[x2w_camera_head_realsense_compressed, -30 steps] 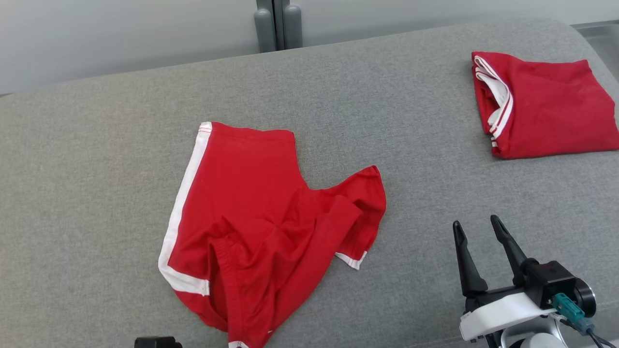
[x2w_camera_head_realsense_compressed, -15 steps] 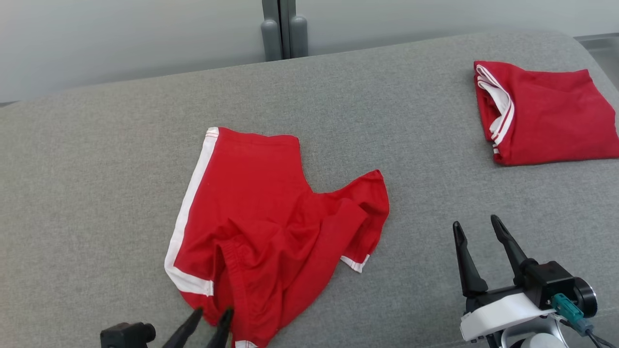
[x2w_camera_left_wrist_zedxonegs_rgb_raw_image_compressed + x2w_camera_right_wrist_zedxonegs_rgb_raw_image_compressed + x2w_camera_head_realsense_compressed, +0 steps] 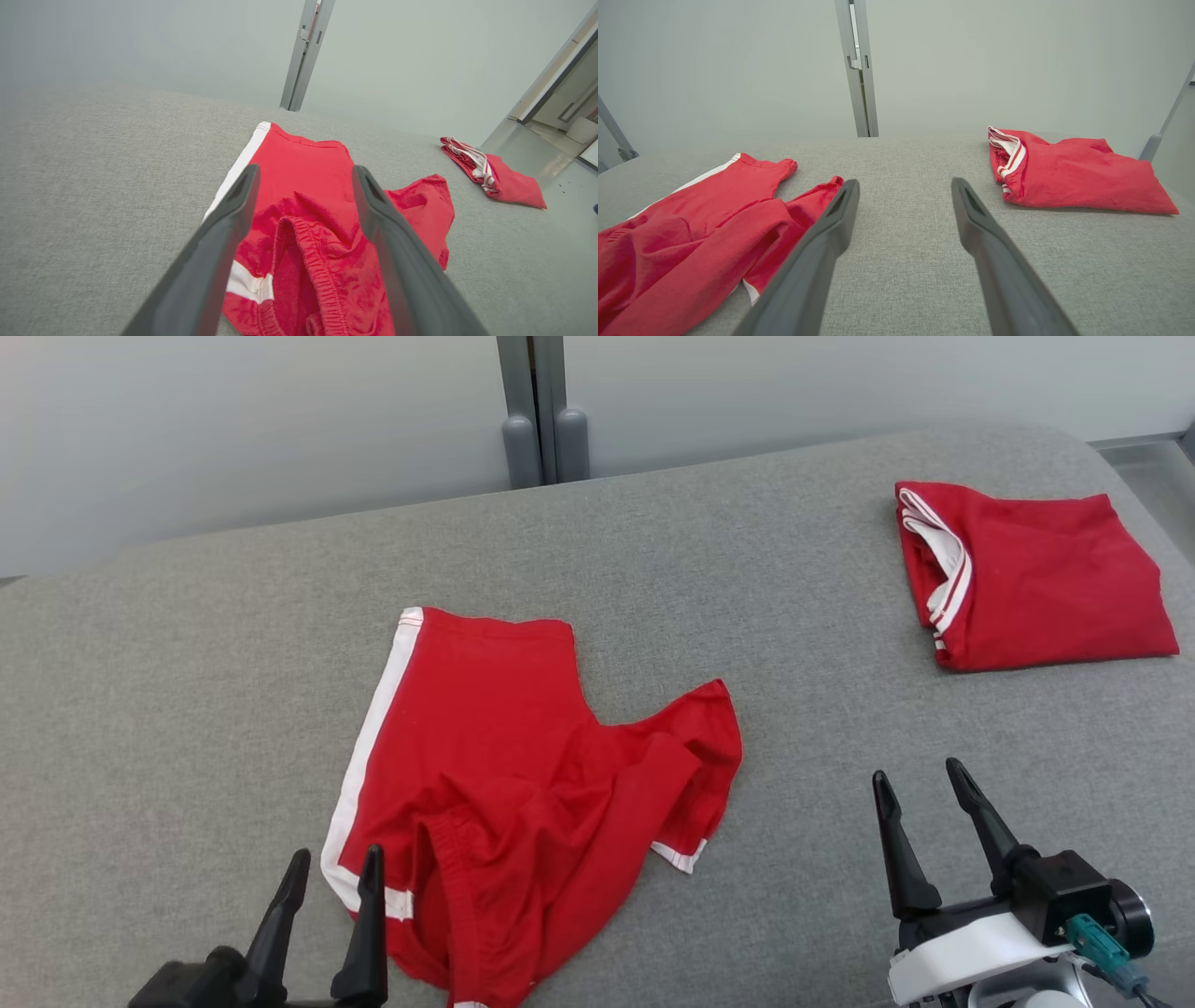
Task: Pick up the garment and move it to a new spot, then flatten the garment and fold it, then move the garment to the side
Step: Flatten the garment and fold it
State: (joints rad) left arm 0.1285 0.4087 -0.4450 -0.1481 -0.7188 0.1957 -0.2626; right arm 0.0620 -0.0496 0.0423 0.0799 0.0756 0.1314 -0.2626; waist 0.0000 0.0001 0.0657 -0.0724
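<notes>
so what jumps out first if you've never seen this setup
The crumpled red shorts with white side stripes, lying mid-way across the grey padded surface, grab the eye first. Next is a second red garment, neatly folded at the far right. Then the two grippers, fingers apart: the left gripper at the shorts' near corner, the right gripper over bare fabric at lower right.

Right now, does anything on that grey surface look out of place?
Yes: the red shorts in the middle lie crumpled, waistband bunched and one leg folded over, unlike the folded red garment at far right.
</notes>
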